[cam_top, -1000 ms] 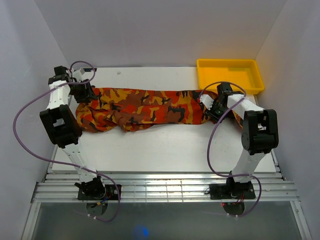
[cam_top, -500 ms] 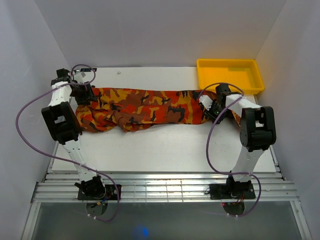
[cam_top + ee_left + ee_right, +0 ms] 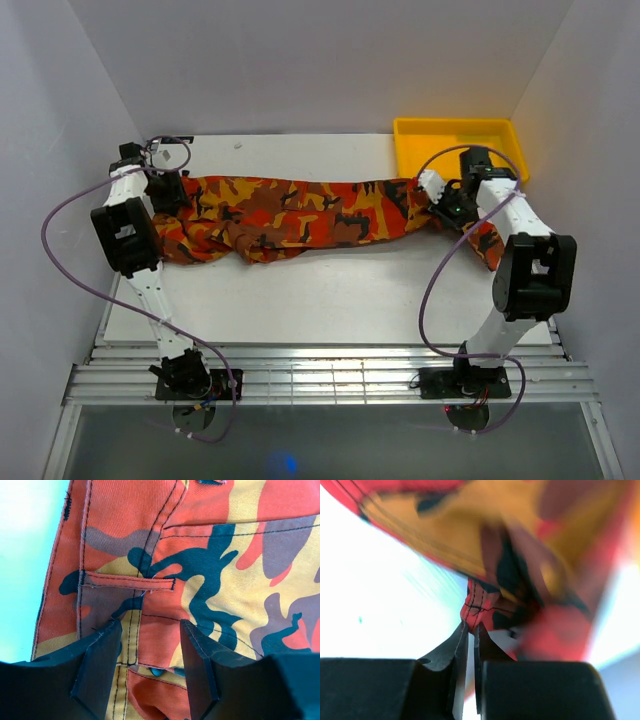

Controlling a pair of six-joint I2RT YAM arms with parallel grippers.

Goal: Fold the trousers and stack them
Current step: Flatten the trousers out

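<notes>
Trousers, place: the trousers [image 3: 290, 218] lie stretched in one long band across the far half of the table [image 3: 330, 290], from the left arm to the right arm.
Trousers, look: camouflage blotches of orange, red, yellow, brown and black. The left end is broad and bunched and the band narrows toward the right. The cloth is wrinkled, not flat.
Top view alone: it shows the whole length of the garment and both arms, one at each end. A further bit of the same print shows beneath the right forearm, near the table's right edge.
Left wrist view alone: it shows close twill weave, dark double stitching, a seam edge against the pale table on the left, and a flat belt loop [image 3: 127, 582] sewn crosswise just ahead of the fingers.
Right wrist view alone: the cloth hangs blurred above the fingers, and a narrow red fold with dark stitching runs down to the fingertips.
Left gripper: the left gripper [image 3: 165, 190] sits over the broad left end, its jaws parted with printed cloth showing in the gap. Whether the fingers touch the cloth cannot be told.
Right gripper: the right gripper [image 3: 471, 630] has its jaws pressed almost together, pinching the thin red fold at the narrow right end.
Tray: the yellow tray [image 3: 458, 125] stands at the far right corner, just beyond the right gripper.
</notes>
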